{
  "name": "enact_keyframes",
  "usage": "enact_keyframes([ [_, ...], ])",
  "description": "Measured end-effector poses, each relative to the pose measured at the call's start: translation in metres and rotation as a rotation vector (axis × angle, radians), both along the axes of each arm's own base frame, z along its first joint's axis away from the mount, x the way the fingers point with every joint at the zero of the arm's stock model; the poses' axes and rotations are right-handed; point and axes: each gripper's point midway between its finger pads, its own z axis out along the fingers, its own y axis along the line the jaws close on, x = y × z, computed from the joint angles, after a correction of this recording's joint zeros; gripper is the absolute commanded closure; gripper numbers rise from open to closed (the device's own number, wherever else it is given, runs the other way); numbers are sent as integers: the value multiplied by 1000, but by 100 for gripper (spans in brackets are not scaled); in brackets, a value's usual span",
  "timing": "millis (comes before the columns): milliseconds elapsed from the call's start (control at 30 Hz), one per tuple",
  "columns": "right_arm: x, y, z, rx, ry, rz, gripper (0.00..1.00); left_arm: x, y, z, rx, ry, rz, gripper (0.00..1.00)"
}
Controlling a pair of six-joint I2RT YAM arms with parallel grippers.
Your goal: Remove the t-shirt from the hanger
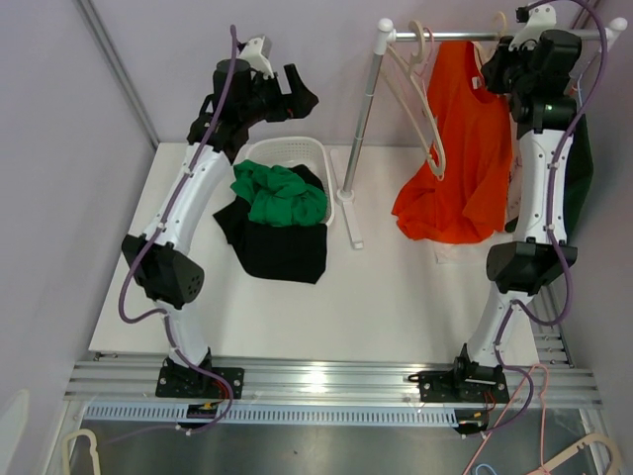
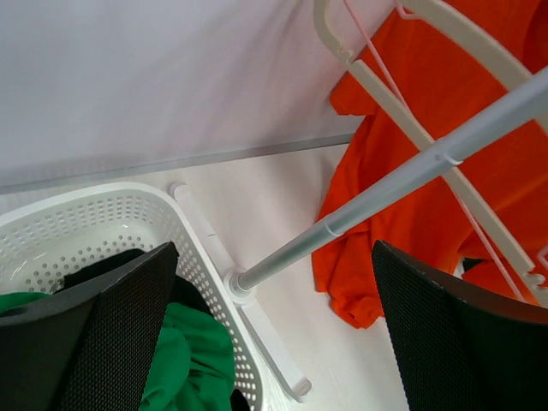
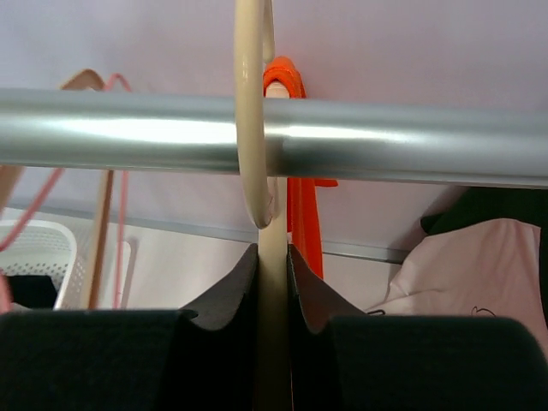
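Got the right gripper (image 3: 272,282) pinched narrow on the neck of a cream hanger (image 3: 257,128), just under where its hook loops over the metal rail (image 3: 411,145). Can see the orange t-shirt (image 1: 460,148) hanging off that rail at the far right of the table (image 1: 396,287), drooping lopsided just beside the right arm (image 1: 534,188), so not off yet. Also spotting a couple of bare hangers (image 1: 427,114) on the same rail to its left (one cream, one thin pink). Over on the other side, seeing the left gripper (image 1: 295,94) up in the air with fingers spread wide, gripping nothing, above a white basket (image 1: 282,146). Stuffed in there: green cloth (image 1: 277,193), plus black cloth (image 1: 282,252) spilling over the near rim onto the table.
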Motion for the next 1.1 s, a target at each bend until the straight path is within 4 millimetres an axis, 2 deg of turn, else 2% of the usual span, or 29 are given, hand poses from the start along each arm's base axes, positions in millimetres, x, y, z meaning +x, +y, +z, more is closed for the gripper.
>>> enact_keyframes([
  [100, -11, 5, 12, 7, -16, 9, 100, -11, -2, 16, -16, -34, -21, 1],
  [200, -28, 8, 22, 19, -33, 9, 100, -31, -2, 33, -42, -73, -46, 0],
  [400, -58, 15, 42, 32, -70, 19, 100, -72, -5, 81, -69, -210, -53, 1],
  [500, -70, 20, 42, 38, -75, 24, 100, -95, -25, 108, -7, -336, -14, 0],
  [567, -79, 21, 36, 47, -64, 13, 100, -117, -50, 121, 50, -424, -40, 1],
  [633, -89, 20, 28, 77, -42, -14, 100, -143, -77, 125, 98, -492, -112, 1],
  [700, -99, 17, 22, 123, -21, -65, 100, -166, -96, 120, 132, -534, -197, 0],
  [800, -116, 2, 15, 199, 3, -204, 100, -194, -109, 98, 152, -571, -307, 0],
  [867, -136, -9, 5, 241, 20, -309, 100, -215, -116, 75, 159, -593, -397, 1],
  [933, -162, -20, -4, 278, 28, -408, 100, -245, -130, 49, 156, -635, -495, 1],
  [1000, -184, -28, -4, 308, 9, -475, 100, -280, -147, 20, 151, -668, -604, 1],
  [1100, -215, -37, 4, 354, -32, -551, 100, -321, -172, -9, 136, -692, -744, 0],
])
